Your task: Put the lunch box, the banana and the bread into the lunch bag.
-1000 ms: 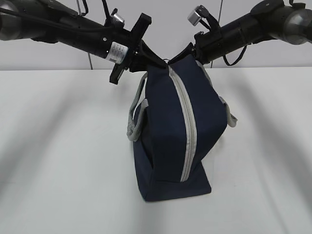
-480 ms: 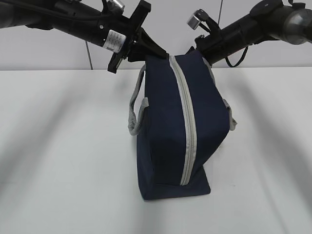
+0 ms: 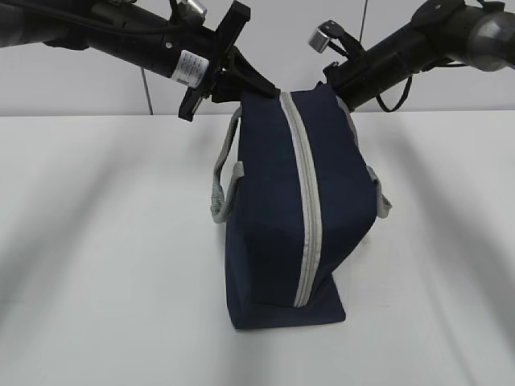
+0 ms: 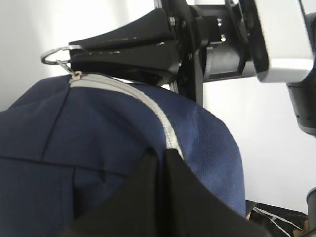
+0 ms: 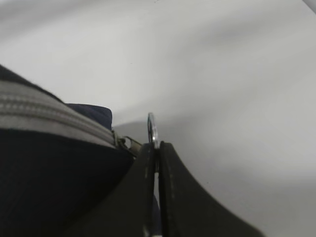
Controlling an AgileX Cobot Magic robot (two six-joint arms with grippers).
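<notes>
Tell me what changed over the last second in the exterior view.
The lunch bag filled out: its top went from a pinched peak to a broad, flat edge and lifted slightly. The left gripper rose with it and the right gripper dipped slightly, fingers shut on the fabric and the ring pull. The zipper stayed closed.

Bright even light, soft shadows (blurred closeups)

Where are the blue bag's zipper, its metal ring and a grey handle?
Grey zipper on the navy-blue fabric lunch bag (image 3: 306,185), exterior view, mid-length of the tape.
Metal ring pull (image 5: 151,129), right wrist view, rim above the right gripper.
Grey strap handle (image 3: 221,181), exterior view, left loop.
</notes>
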